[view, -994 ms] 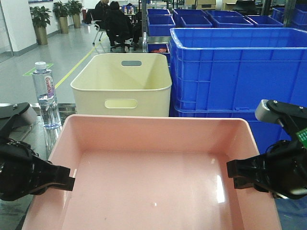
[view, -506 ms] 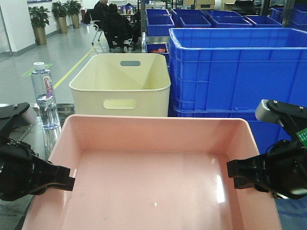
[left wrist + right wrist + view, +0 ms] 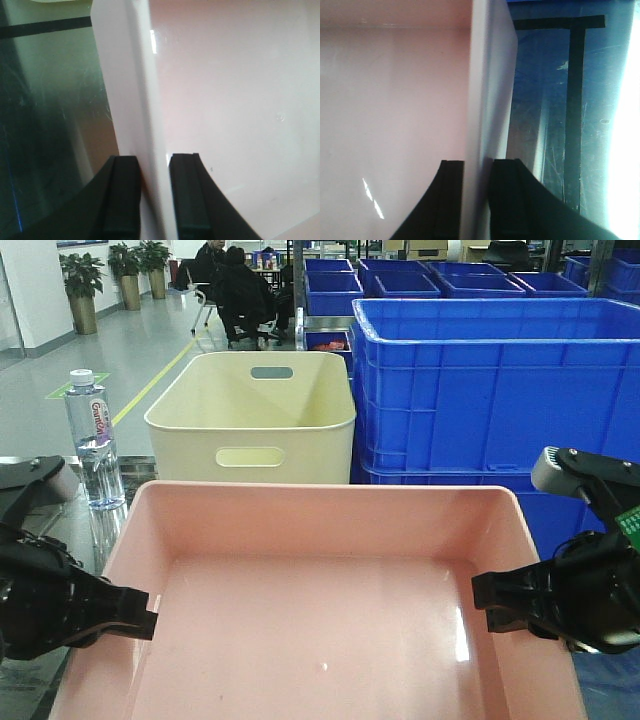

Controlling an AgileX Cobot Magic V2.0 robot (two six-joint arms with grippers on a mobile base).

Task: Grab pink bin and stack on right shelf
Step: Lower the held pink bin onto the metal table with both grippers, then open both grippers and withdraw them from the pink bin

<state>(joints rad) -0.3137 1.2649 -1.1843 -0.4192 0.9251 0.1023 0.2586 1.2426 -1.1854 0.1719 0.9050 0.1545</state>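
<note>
The pink bin point(image 3: 320, 610) fills the lower middle of the front view, its open side up. My left gripper point(image 3: 148, 624) is shut on its left wall and my right gripper point(image 3: 478, 604) is shut on its right wall. In the left wrist view my left gripper point(image 3: 155, 195) straddles the bin's wall point(image 3: 135, 100), one finger inside and one outside. In the right wrist view my right gripper point(image 3: 477, 200) does the same on the bin's wall point(image 3: 487, 90). The dark glossy shelf surface point(image 3: 45, 125) lies beside the bin and also shows in the right wrist view point(image 3: 550, 110). I cannot tell whether the bin touches it.
A taller cream bin point(image 3: 250, 415) with handle slots stands just behind the pink bin. Stacked blue crates point(image 3: 490, 390) stand at the back right. A water bottle point(image 3: 95, 440) stands at the left. People sit further back point(image 3: 240, 290). Black seams point(image 3: 572, 100) cross the shelf.
The cream bin and blue crates have shifted slightly left in the view. My left arm is at the same height. Both grippers keep the same hold on the pink bin.
</note>
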